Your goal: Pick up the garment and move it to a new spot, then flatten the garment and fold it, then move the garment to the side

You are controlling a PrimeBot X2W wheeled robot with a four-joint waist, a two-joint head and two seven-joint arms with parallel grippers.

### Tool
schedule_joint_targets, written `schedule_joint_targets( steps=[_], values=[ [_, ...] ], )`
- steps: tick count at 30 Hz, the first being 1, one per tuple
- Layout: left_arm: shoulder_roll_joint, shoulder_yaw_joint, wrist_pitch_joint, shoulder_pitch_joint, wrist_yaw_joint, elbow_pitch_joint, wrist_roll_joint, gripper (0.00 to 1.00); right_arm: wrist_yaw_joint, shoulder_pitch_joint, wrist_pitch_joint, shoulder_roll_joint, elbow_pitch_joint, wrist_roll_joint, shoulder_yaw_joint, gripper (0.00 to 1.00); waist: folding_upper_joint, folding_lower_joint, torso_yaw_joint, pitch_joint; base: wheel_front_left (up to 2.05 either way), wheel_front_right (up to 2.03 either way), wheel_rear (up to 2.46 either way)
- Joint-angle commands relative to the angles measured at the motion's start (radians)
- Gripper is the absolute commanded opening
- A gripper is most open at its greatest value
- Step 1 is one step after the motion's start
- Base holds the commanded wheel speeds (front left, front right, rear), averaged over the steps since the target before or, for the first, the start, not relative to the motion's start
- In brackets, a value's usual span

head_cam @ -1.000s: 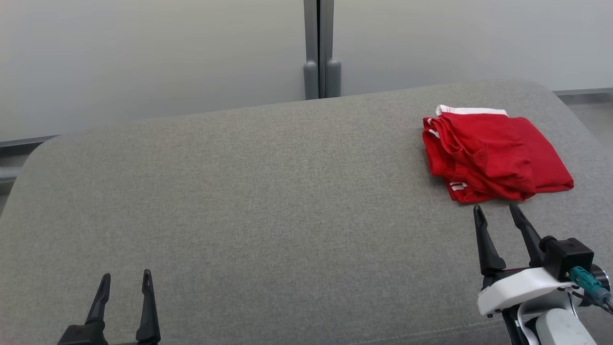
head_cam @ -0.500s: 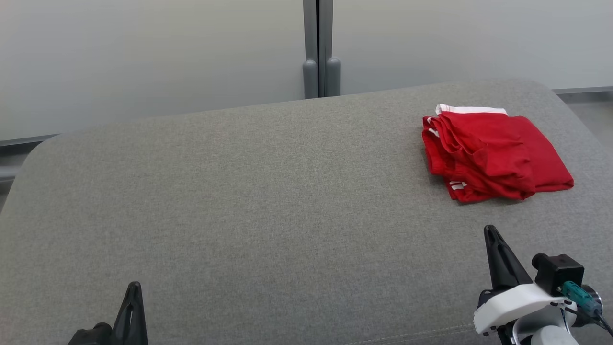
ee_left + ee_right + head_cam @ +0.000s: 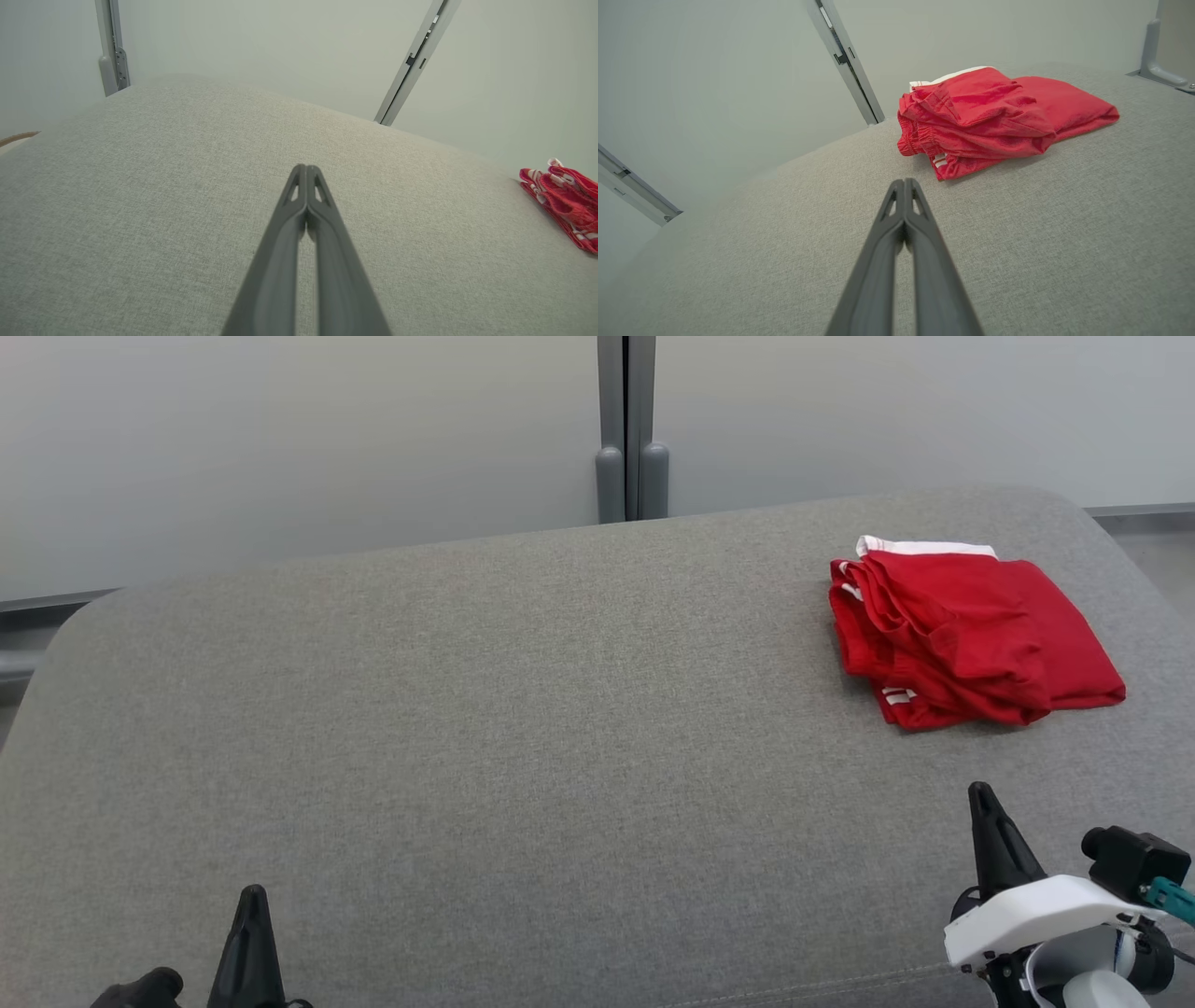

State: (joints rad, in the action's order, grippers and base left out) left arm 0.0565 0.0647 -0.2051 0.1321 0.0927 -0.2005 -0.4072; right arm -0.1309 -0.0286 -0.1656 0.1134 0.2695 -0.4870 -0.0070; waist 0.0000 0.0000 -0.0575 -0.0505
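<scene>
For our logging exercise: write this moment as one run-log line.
garment: folded, right side of grey cushion | left hand: shut, empty | right hand: shut, empty, apart from garment

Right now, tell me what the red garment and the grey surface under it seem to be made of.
Red garment: likely thin matte cloth; it creases softly and its waistband is gathered. Grey surface: probably padded upholstery fabric, matte; fine flecked weave, rounded edges.

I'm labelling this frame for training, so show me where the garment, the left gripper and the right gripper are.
garment (image 3: 971, 635): head view, middle of the folded red cloth.
left gripper (image 3: 251, 894): head view, tip of its shut fingers.
right gripper (image 3: 982, 793): head view, tip of its shut fingers.
</scene>
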Motion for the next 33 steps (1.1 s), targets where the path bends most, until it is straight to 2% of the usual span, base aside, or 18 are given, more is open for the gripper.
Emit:
schedule_joint_targets(
  steps=[1,28,33],
  values=[
    [0.006,0.000,0.003,-0.031,0.005,0.018,-0.038,0.00,0.000,-0.025,0.010,0.004,-0.019,-0.033,-0.010,0.00,0.0000,0.0000,0.001,0.001,0.00,0.00,0.00],
    [0.002,-0.022,0.076,-0.079,0.019,0.033,-0.480,0.00,0.000,-0.035,0.155,-0.020,-0.035,-0.442,-0.082,0.00,0.0000,0.0000,0.016,0.016,0.00,0.00,0.00],
    [0.001,-0.024,0.084,-0.083,0.020,0.034,-0.531,0.00,0.000,-0.036,0.172,-0.023,-0.036,-0.489,-0.091,0.00,0.0000,0.0000,0.018,0.018,0.00,0.00,0.00]
  ],
)
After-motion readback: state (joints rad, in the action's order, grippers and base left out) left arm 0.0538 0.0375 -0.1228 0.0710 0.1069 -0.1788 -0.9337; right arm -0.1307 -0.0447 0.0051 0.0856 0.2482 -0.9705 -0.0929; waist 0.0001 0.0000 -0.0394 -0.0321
